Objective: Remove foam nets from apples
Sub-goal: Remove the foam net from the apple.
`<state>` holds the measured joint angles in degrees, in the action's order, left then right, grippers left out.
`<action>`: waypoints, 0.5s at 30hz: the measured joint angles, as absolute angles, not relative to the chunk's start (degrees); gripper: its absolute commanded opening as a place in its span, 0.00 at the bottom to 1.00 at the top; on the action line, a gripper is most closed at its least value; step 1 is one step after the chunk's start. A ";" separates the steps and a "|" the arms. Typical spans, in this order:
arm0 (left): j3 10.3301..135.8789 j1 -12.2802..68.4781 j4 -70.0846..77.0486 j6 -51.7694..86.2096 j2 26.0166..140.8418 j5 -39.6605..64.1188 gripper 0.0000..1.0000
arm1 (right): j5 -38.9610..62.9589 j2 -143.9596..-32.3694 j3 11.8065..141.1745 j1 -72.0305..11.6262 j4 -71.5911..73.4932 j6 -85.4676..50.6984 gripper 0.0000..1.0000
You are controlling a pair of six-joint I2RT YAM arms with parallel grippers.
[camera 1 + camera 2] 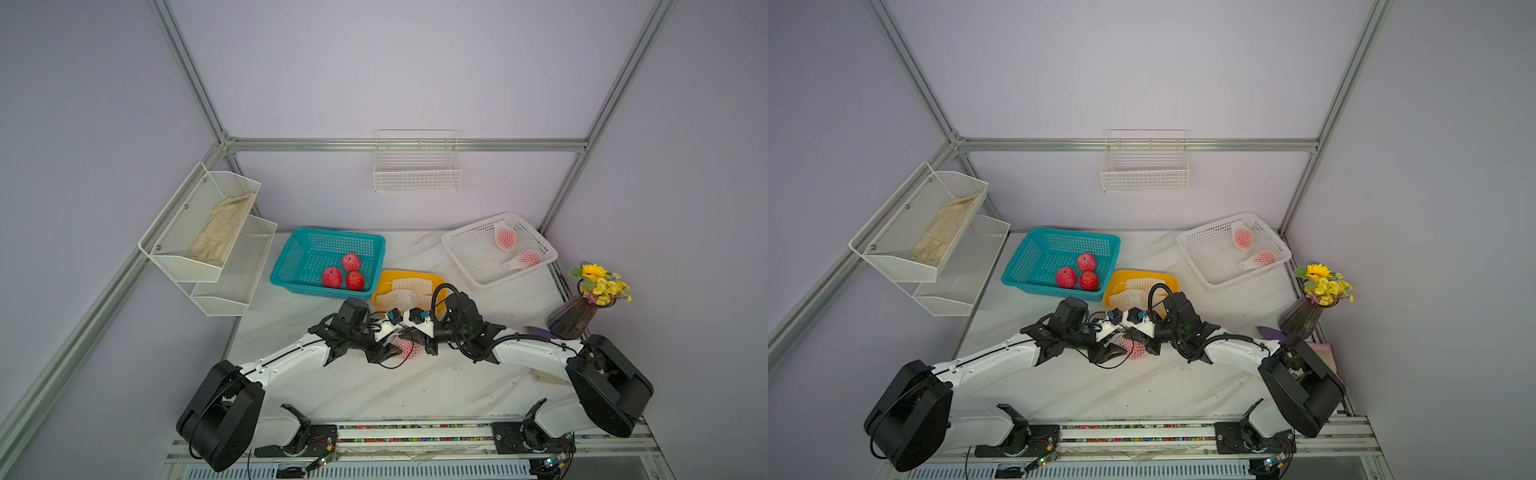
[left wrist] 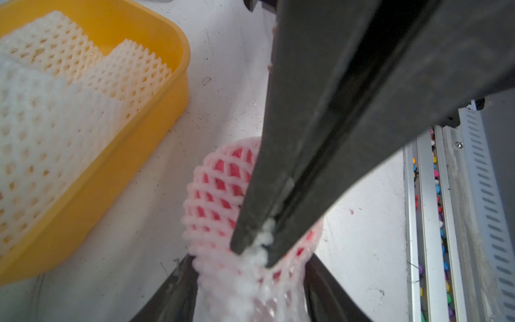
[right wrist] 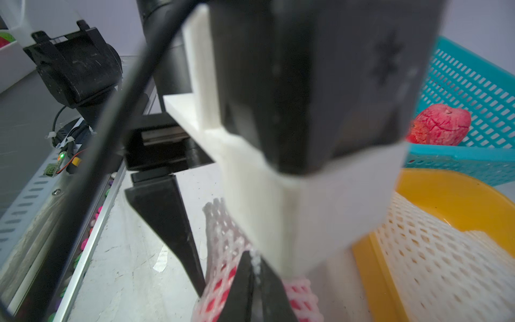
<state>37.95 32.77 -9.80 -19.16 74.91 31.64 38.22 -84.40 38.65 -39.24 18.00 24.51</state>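
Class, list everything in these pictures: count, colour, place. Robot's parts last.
table: one, white marble.
teal basket: one, table's far left.
white basket: one, far right.
yellow tray: one, centre.
bare apples: three, red, teal basket.
netted apples: three, pink under white; two in white basket, one in left gripper.
empty foam nets: seemingly three, white, yellow tray.
wire basket: one, white, back wall.
mesh shelf: one, white, left wall.
cloth: one, beige, shelf's upper tier.
vase: one, dark purple, yellow flowers, right edge.
left gripper: black, jaws against held apple's sides.
right gripper: black, jaws shut on its net.
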 measured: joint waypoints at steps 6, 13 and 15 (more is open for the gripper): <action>38.17 32.77 -9.19 -18.98 74.91 32.08 0.51 | 38.28 -84.40 38.72 -39.09 17.91 24.56 0.09; 38.17 32.77 -8.29 -18.13 74.91 32.99 0.67 | 38.00 -84.40 38.70 -39.05 17.91 24.62 0.11; 38.20 32.77 -8.27 -17.80 74.91 33.06 0.71 | 37.45 -84.40 38.63 -39.05 17.91 24.62 0.11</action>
